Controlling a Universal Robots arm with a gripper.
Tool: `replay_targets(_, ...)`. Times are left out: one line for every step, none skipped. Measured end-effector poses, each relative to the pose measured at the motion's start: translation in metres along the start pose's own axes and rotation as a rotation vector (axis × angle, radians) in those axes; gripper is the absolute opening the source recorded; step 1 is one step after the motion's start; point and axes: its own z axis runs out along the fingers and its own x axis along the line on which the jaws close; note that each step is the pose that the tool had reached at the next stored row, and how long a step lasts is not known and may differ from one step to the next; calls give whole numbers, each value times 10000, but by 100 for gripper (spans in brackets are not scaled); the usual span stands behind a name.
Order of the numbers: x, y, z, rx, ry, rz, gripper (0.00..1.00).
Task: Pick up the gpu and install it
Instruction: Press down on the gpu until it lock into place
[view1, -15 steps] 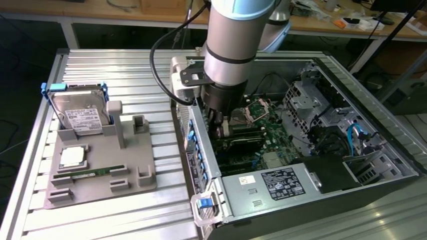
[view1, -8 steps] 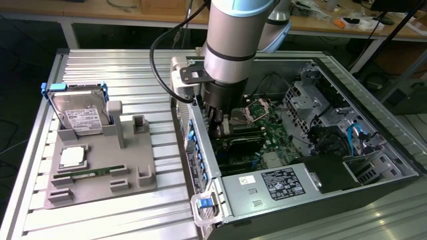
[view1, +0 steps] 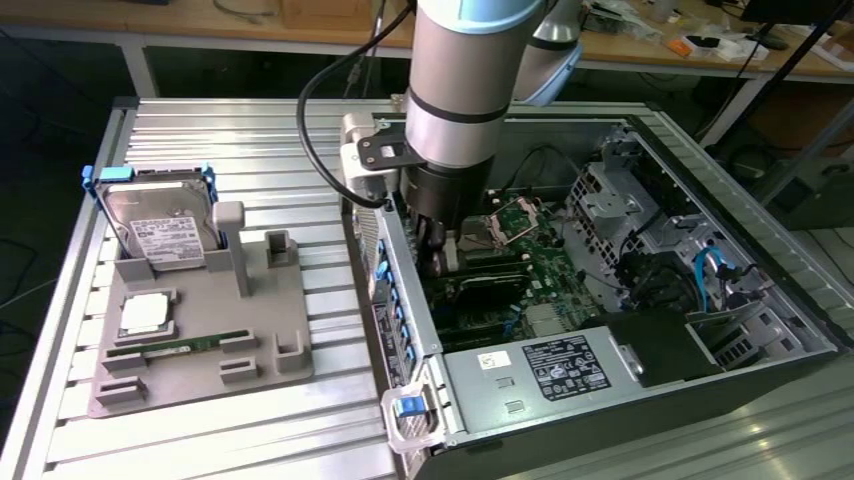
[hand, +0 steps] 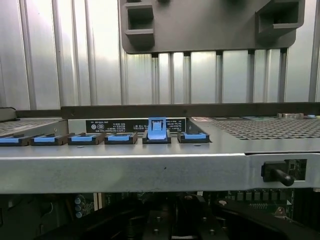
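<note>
While the gripper (view1: 438, 250), mid-frame in ext. view, sits clenched w/ jaws down inside the open PC case (view1: 747, 300) by the motherboard (view1: 534, 270), can't tell where the gpu is – maybe hidden below the arm.

Prob. lab: workbenches (view1: 267, 25), opened PC (view1: 601, 280)

No wording can be read anywhere. The white label on the hard drive (view1: 167, 238) at left, the black label on the power supply (view1: 566, 364) at lower centre, and the black strip label (hand: 135, 125) on the case's rear edge all carry print too small to make out.
</note>
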Motion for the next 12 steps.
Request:
replay_targets(0, 2, 5, 10, 14, -1, 11)
replay_targets(0, 6, 11, 13, 35, -2, 11)
replay_targets(0, 10, 16, 16, 50, -2, 11)
replay_targets(0, 14, 24, 19, 66, -3, 11)
replay_targets(0, 18, 33, 26, 74, -4, 11)
replay_targets(0, 22, 42, 33, 78, -4, 11)
replay_targets(0, 26, 51, 36, 87, -4, 11)
replay_targets(0, 29, 58, 35, 96, -5, 11)
replay_targets(0, 32, 70, 39, 101, -5, 11)
replay_targets(0, 34, 82, 44, 101, -5, 11)
replay_targets(0, 35, 95, 57, 97, -4, 11)
replay_targets(-1, 35, 99, 72, 93, -4, 11)
